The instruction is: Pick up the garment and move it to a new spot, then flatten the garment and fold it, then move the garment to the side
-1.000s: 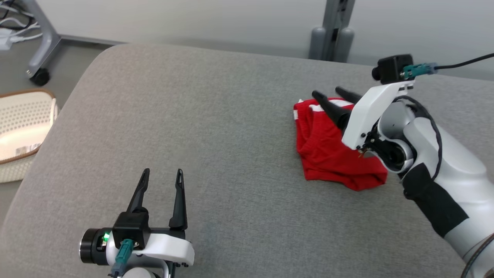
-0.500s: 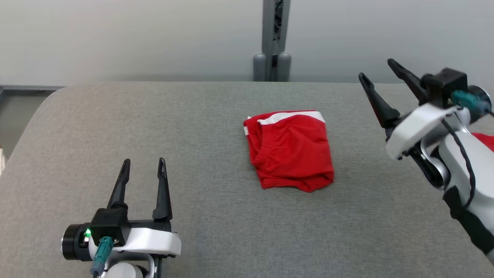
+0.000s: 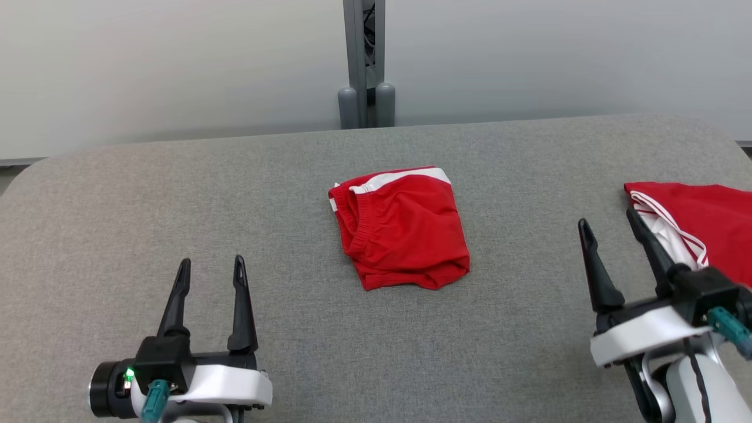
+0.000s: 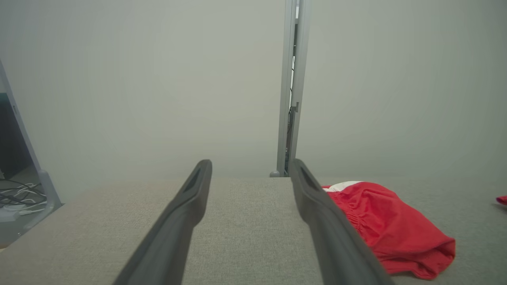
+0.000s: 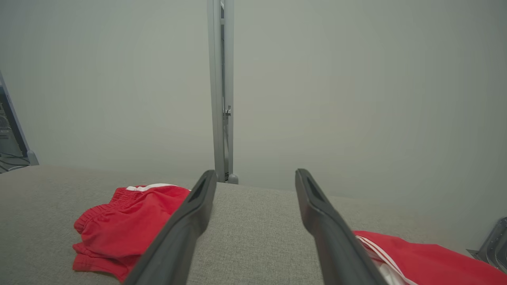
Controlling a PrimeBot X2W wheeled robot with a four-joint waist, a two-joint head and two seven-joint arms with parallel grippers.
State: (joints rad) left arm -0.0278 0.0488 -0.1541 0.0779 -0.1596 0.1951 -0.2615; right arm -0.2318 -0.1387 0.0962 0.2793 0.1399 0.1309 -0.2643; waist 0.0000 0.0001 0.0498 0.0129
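red folded garment point(image 3: 402, 229) centred; left wrist view adds floor cables point(image 4: 18, 196); both jaws released, empty.

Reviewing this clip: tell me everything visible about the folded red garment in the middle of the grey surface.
The red garment looks like soft knit shorts, folded into a compact, roughly rectangular bundle. A gathered elastic waistband runs down its left edge, and a white stripe crosses the far edge. The near edge bulges in rumpled layers. It lies near the middle of the grey padded surface, touching nothing else; the left hand and right hand are open and clear of it.
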